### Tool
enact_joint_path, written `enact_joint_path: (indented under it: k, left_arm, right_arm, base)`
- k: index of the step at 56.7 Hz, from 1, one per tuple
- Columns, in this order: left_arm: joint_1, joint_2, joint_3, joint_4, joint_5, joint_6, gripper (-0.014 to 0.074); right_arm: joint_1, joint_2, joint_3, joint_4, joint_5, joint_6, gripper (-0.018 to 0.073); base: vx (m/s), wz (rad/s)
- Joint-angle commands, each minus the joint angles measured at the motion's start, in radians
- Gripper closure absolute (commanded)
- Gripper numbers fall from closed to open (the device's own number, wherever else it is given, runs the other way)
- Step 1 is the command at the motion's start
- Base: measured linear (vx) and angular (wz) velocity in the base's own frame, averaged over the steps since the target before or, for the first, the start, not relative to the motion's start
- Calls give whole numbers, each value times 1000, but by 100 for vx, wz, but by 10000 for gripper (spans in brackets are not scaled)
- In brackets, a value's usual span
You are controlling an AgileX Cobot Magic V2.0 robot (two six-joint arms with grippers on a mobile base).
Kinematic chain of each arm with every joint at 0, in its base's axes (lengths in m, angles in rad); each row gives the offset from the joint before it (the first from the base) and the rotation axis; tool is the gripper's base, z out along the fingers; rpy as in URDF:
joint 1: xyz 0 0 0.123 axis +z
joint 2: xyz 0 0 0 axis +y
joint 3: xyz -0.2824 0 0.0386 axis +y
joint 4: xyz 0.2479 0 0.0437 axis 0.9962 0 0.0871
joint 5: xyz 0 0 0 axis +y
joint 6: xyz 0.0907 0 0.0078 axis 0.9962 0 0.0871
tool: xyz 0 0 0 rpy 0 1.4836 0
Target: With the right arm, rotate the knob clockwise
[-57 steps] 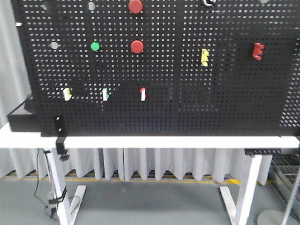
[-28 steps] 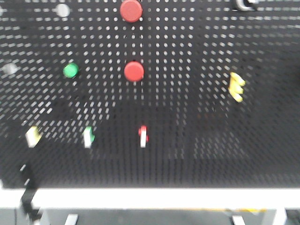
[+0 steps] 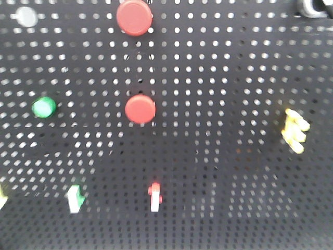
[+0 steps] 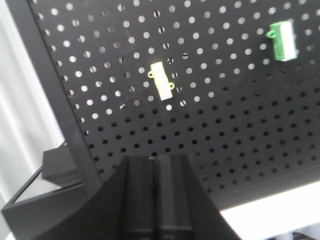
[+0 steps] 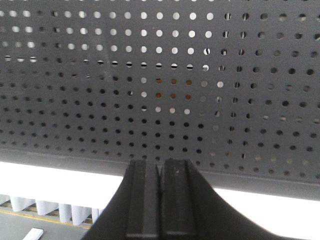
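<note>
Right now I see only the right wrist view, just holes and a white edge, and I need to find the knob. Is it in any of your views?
Observer: Only in the front view. The knob sits at the top right corner, cut off by the frame.
Operator: What is below it?
Observer: A yellow clip, lower on the right side of the board.
Operator: And the left gripper?
Observer: The left gripper is shut and faces a cream switch near the board's left edge.
</note>
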Motion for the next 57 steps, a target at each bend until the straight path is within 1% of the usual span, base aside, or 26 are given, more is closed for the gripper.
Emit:
enact_joint_path:
  k: [1, 28, 33, 34, 39, 40, 43, 48, 51, 56, 57]
  left_arm:
    - [-8, -17, 33, -5, -76, -4, 603]
    - [-8, -17, 33, -5, -76, -4, 603]
    - [-8, -17, 33, -5, -76, -4, 603]
    - [-8, -17, 33, -5, -76, -4, 603]
    - [-8, -17, 33, -5, -76, -4, 603]
    - [-8, -17, 33, -5, -76, -4, 603]
    - [-8, -17, 33, -5, -76, -4, 603]
    - [-8, -17, 33, -5, -76, -4, 603]
    - [-8, -17, 33, -5, -76, -4, 603]
    - [-8, -17, 33, -5, -76, -4, 603]
    - [-8, -17, 33, -5, -76, -4, 603]
  right_arm:
    - [-6, -11, 7, -1, -81, -8, 566]
    - [-6, -11, 7, -1, -81, -8, 566]
    - [-6, -11, 6, 1, -156, -8, 566]
    - [-6, -11, 5, 3, -200, -8, 566]
    - [-6, -11, -17, 7, -316, 9, 566]
    - [-6, -11, -36, 7, -329, 15, 566]
    - [-6, -5, -92, 7, -311, 34, 566]
    - [-6, 57, -287, 7, -198, 52, 566]
    - [-6, 128, -418, -6, -132, 30, 566]
    - [-6, 301, -646, -53, -11, -43, 566]
    - [-6, 341, -718, -60, 18, -57, 566]
  base:
    - [10, -1]
    - [3, 0]
    - [0, 0]
    - [0, 0]
    - [0, 0]
    - [0, 0]
    - [0, 0]
    - [0, 0]
    - [0, 0]
    - [0, 0]
    - [0, 0]
